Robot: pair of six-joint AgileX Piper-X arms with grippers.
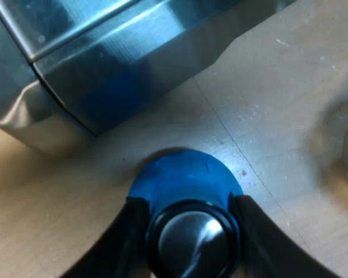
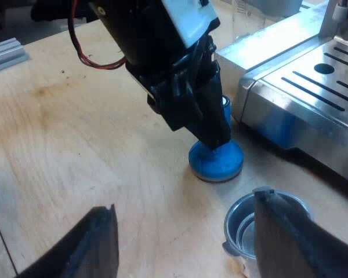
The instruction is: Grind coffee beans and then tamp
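Left wrist view first: my left gripper (image 1: pixel 188 202) is clamped on the tamper (image 1: pixel 185 174), one black finger on each side of its black-ringed metal knob and touching it. The tamper is the blue one. It stands upright with its blue base flat on the wooden table (image 1: pixel 267 87), just off a lower corner of the espresso machine (image 1: pixel 104 63). You can even see a blue reflection in the steel.

Right wrist view: my right gripper (image 2: pixel 185 202) is spread wide with nothing between the fingers, hovering over the table (image 2: pixel 75 127). The left gripper (image 2: pixel 217 139) comes down onto the tamper (image 2: pixel 217 162), which sits well in from the table's edge and close to the espresso machine (image 2: pixel 313 87) base. The metal holder (image 2: pixel 249 226) is on the table near the tamper, its basket partly hidden behind one of my right fingers. Can't tell if they touch, and I can't make out its handle.
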